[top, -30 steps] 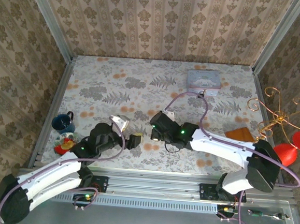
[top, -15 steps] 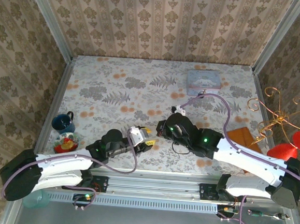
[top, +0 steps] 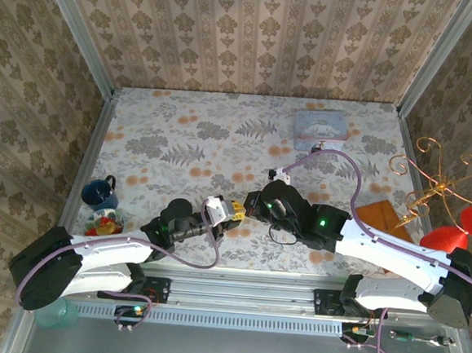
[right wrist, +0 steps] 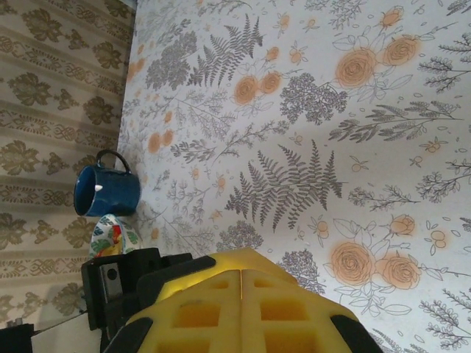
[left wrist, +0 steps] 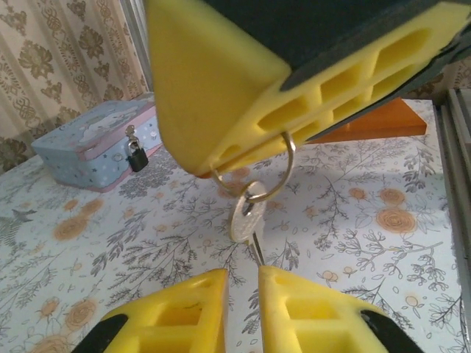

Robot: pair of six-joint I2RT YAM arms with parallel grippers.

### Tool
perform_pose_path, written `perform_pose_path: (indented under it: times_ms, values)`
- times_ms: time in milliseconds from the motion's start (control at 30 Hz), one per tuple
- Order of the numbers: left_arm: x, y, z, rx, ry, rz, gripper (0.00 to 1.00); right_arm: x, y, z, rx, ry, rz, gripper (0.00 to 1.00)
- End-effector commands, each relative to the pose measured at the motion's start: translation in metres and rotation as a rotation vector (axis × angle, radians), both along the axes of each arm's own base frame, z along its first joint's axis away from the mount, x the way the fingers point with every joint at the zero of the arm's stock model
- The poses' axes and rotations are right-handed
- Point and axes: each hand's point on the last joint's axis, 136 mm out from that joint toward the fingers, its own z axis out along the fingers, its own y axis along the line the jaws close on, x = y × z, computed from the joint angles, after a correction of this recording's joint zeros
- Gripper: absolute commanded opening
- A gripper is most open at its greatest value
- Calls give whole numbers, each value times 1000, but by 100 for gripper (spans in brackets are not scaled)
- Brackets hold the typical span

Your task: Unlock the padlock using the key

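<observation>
1. The right gripper [right wrist: 241, 293] has its 2 yellow pads pressed flat together, pinching a thin wire ring [left wrist: 291, 158].
2. The small metal key [left wrist: 247, 219] hangs from that ring with its blade pointing down, held in the air over the floral-patterned table [top: 167, 122], around the middle of its near side.
3. The left gripper [left wrist: 243, 285] sits directly under the key with its 2 yellow fingers a narrow gap apart. The blade tip reaches that gap, beside the inner edge of 1 finger. I cannot tell whether it touches.
4. From above, the 2 grippers meet tip to tip.
5. The tiny black padlock [left wrist: 136, 157] hangs at the front of a pale blue rectangular tin [left wrist: 81, 145], which stands at the back of the table, a little right of centre, well apart from both grippers.
6. A flat orange-brown board [left wrist: 375, 125] lies at the right side.
7. A dark blue mug [right wrist: 107, 193] stands at the left edge.
</observation>
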Motion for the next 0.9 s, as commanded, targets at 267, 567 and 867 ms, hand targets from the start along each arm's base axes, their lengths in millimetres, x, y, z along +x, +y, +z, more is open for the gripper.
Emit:
perform_pose_path:
  times_ms: [267, 567, 867]
  values:
    - [-5, -2, 13, -37, -8, -43, 24, 1, 8, -1, 35, 6, -2, 0]
    - [-4, 0, 14, -36, -6, -41, 9, 2, 6, -5, 30, 6, -16, 0]
    - [2, 5, 15, -45, 36, -30, 0, 3, -4, -14, 6, 10, -53, 0]
